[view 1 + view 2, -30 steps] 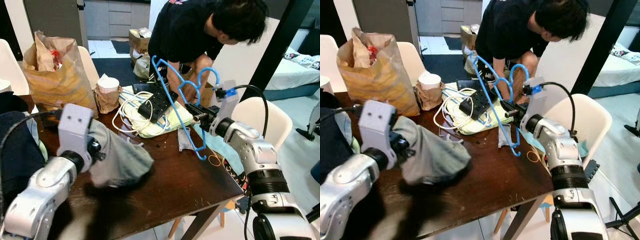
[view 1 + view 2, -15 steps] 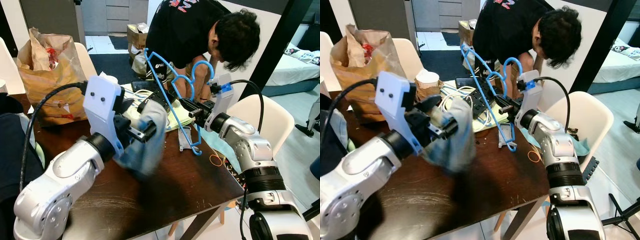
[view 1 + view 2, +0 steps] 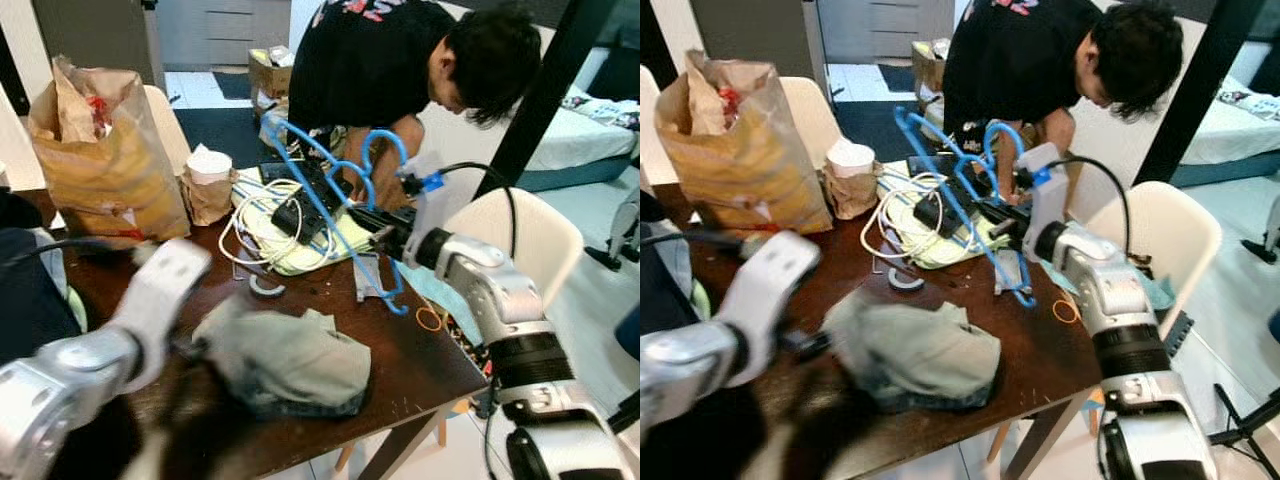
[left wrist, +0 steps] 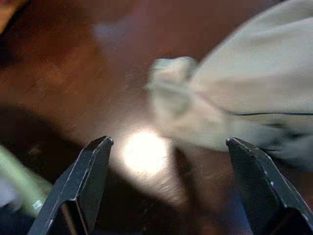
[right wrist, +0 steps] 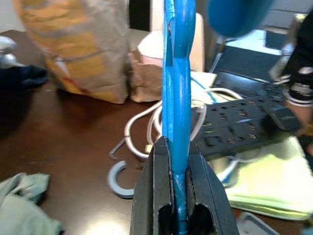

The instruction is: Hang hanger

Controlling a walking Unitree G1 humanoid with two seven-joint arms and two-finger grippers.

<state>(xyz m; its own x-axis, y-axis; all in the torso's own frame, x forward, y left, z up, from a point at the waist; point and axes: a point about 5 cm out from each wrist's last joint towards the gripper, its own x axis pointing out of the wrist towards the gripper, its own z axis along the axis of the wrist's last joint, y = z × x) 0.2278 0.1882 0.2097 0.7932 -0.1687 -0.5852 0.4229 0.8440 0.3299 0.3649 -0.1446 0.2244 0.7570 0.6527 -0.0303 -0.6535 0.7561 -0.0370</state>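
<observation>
A blue plastic hanger is held up over the right side of the dark wooden table, and my right gripper is shut on its bar. A crumpled grey-green garment lies on the table near the front edge. My left gripper is open just left of the garment, its two black fingers spread over the tabletop with nothing between them. The left arm is blurred.
A person in a black top bends over behind the table. A brown paper bag, a paper cup, a black power strip with white cables and a white chair crowd the back and right.
My left gripper has let go of the garment, which now lies on the table, and the left arm has swung back down to the left. The right gripper still holds the hanger.
</observation>
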